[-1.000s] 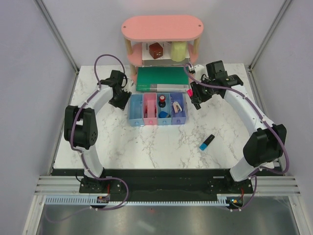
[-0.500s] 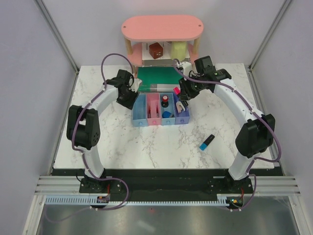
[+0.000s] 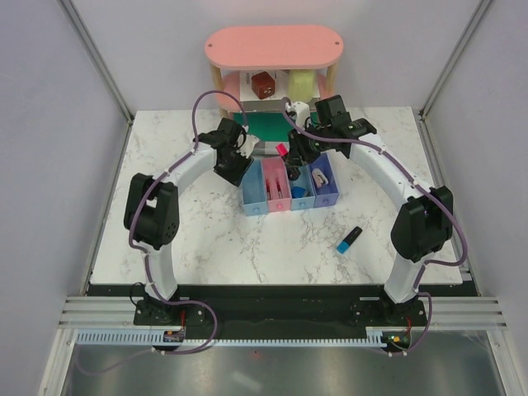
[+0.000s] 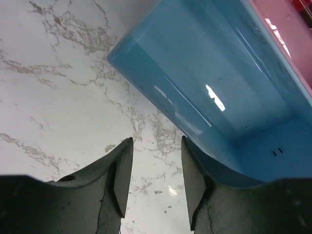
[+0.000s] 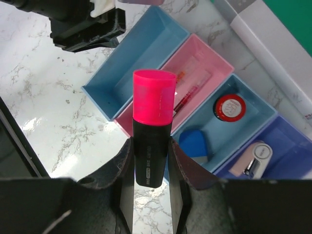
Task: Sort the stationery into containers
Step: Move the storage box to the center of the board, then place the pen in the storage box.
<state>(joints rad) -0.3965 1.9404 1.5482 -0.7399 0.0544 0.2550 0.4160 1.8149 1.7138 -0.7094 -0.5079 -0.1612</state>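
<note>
Pale grey walls close in a white, marble-patterned tabletop (image 3: 206, 239), with the two arms bolted at its near edge and reaching toward the middle. At the far edge stands a pink two-tier oval shelf (image 3: 272, 45); a brown object (image 3: 263, 85) and a yellow object (image 3: 301, 84) sit on its lower tier. A flat green book (image 3: 268, 128) lies in front of the shelf, partly hidden by the arms.

Just nearer than the book is the row of four joined bins. The light blue bin (image 5: 141, 53) is at the left end, then the pink bin (image 5: 207, 56), the blue bin (image 5: 256, 117) and the purple-blue bin (image 5: 292, 141).

The left end effector (image 4: 156, 180) is low over the marble beside the light blue bin. Its jaws stand apart with only tabletop between them, and one finger appears to lie against the outside of that bin's wall.

The right end effector (image 5: 148, 161) is clamped on the pink-ended highlighter (image 5: 152, 122). It holds it above the row, over the pink bin and its border with the blue one, with the pink cap pointing away from the wrist.

The blue-ended highlighter (image 3: 349, 240) lies on the tabletop near the right arm, well apart from the bins.

A thin red pen (image 5: 187, 95) lies in the pink bin. The red-black round piece (image 5: 230, 107) and the blue piece (image 5: 195, 142) are in the blue bin. The beige-white piece (image 5: 253, 157) is in the purple-blue bin.
</note>
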